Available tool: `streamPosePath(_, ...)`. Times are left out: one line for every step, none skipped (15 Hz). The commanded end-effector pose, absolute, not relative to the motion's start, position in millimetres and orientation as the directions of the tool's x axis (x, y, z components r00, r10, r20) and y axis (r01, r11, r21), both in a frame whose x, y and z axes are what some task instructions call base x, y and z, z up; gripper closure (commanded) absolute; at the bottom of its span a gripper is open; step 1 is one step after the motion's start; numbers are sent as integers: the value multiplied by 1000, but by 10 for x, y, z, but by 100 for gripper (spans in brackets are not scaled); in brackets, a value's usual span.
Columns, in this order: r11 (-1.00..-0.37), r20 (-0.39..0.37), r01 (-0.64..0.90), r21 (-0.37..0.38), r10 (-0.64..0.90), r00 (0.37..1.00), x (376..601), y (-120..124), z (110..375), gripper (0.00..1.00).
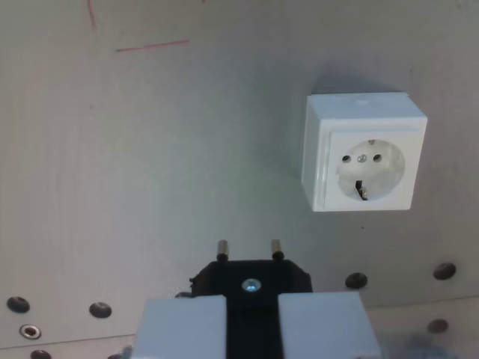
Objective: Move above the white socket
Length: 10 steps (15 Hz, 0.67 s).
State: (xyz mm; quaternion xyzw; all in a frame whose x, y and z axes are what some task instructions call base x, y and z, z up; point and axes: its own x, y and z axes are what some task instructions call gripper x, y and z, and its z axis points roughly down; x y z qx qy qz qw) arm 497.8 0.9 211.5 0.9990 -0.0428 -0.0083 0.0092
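White plastic marks the socket, a square box standing on the pale grey table toward the wrist view's right, in the upper half of the picture. Its round recessed face shows two pin holes, a small screw between them and a metal earthing clip at the lower edge. At the bottom of the wrist view, near the middle, the gripper shows as two light grey fingers clamped on a black plug, which sits squeezed in the dark gap between them. The plug carries a bright screw head on its body, and its two metal pins stick out toward the top of the picture. The socket lies well apart from the plug, off to the wrist view's right and higher up, so the plug is not lined up with it. Several dark round holes dot the table along the bottom, and thin red pen lines cross it at the upper left.
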Motion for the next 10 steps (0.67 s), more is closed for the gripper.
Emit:
streamPosePath(-998, 86, -61, 29, -59, 995, 4926, -103, 1964, 100)
streamPosePath(-998, 87, -62, 31, -60, 994, 4910, -135, 1919, 100)
streamPosePath(-998, 89, -60, 32, -57, 994, 4894, -167, 1873, 100)
streamPosePath(-998, 92, -60, 33, -56, 994, 4877, -199, 1828, 100)
streamPosePath(-997, 92, -62, 35, -58, 994, 4859, -230, 1783, 100)
streamPosePath(-998, 93, -60, 37, -56, 994, 4840, -261, 1739, 100)
streamPosePath(-998, 95, -58, 38, -54, 994, 4822, -291, 1696, 100)
streamPosePath(-997, 97, -59, 40, -55, 994, 4804, -322, 1654, 100)
streamPosePath(-997, 97, -58, 42, -54, 994, 4787, -351, 1612, 100)
streamPosePath(-997, 98, -56, 43, -52, 994, 4770, -380, 1572, 100)
